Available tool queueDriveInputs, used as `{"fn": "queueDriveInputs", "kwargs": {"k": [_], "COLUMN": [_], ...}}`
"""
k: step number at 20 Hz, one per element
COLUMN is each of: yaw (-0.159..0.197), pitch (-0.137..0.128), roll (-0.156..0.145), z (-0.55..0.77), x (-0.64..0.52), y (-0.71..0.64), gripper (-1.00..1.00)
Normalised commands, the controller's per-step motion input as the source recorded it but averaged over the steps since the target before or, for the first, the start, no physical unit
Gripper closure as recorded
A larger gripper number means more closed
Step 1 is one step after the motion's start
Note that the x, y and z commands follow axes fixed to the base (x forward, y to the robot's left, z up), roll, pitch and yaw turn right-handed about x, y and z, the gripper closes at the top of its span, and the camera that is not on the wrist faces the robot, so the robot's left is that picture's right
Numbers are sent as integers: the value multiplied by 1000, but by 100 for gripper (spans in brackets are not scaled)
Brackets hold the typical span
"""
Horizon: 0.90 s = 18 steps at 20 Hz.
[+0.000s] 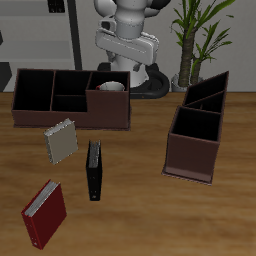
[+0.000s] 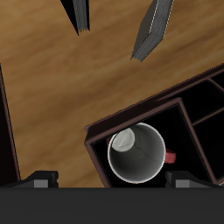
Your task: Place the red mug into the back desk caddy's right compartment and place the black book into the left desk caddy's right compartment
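Note:
The red mug [image 1: 110,87] stands upright in the back desk caddy's [image 1: 40,108] right compartment [image 1: 118,100], the large end section. In the wrist view I look down into the mug's white inside [image 2: 137,150], with its red handle to one side. My gripper [image 1: 120,66] hangs above the mug, open and empty. In the wrist view the gripper [image 2: 112,180] shows only two finger parts, set wide apart on either side of the mug. The black book [image 1: 94,170] stands on edge on the table, and also shows in the wrist view [image 2: 79,13]. The left desk caddy [image 1: 200,110] has its right compartment [image 1: 192,150] nearest the front edge.
A grey-beige patterned book [image 1: 61,142] stands beside the black book and shows in the wrist view [image 2: 153,31]. A red book [image 1: 45,212] lies near the table's front edge. A potted plant [image 1: 195,30] stands behind the table.

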Motion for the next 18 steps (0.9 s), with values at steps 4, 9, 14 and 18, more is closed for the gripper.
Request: {"fn": "queueDriveInputs", "kwargs": {"k": [4, 9, 14, 18], "yaw": [5, 157, 219, 166], "pitch": [-40, -42, -15, -13], "roll": [-30, -51, -113, -40], "z": [327, 281, 348, 291], "x": [101, 239, 525, 357], "y": [-11, -14, -237, -169], "gripper": [-100, -100, -100, -100]}}
